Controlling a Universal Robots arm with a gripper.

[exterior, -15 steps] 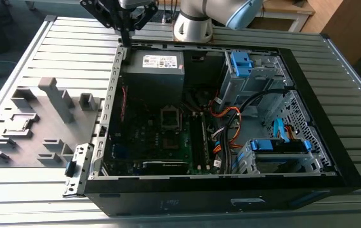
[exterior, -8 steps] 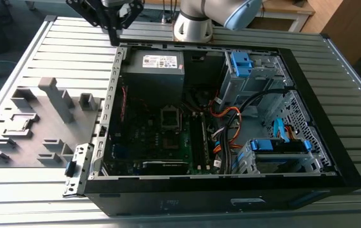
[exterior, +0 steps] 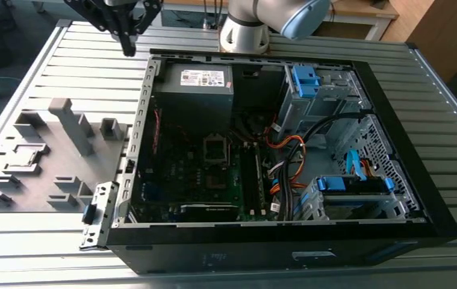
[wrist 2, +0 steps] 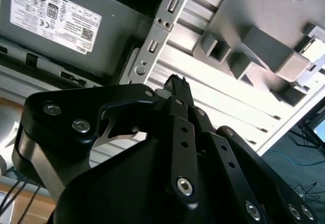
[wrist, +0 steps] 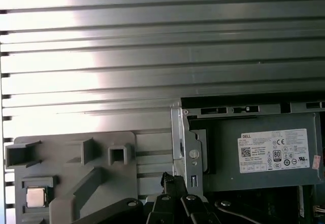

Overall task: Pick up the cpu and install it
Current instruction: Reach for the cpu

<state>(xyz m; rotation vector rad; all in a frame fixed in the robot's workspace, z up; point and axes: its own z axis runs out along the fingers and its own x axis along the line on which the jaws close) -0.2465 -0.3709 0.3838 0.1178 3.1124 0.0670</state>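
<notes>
The gripper (exterior: 129, 49) hangs above the slatted metal table (exterior: 43, 253), at the far corner of the open computer case (exterior: 398, 123) on the exterior view's left. Its black fingers (wrist 2: 181, 132) are drawn together to a single narrow tip and carry nothing. In both wrist views that tip sits over the strip of table between the case's metal edge and the grey holder (exterior: 59, 156), close beside the case wall.

The cpu (wrist: 35, 197) lies flat in a square pocket of the grey holder, its silver top facing up. It is well apart from the gripper, with several of the holder's raised blocks and empty pockets between them. The holder rests on the table just beside the case, on the exterior view's left.

Inside the case, the power supply box (exterior: 192, 90) with its white label fills the corner nearest the gripper. The dark square socket (exterior: 214, 150) sits near the middle of the green board, with no chip visible in it. Orange cables (exterior: 287, 143) and blue drive clips (exterior: 304, 81) occupy the side of the case toward the exterior view's right. The pale base of the arm (exterior: 244, 33) stands on the table behind the case
</notes>
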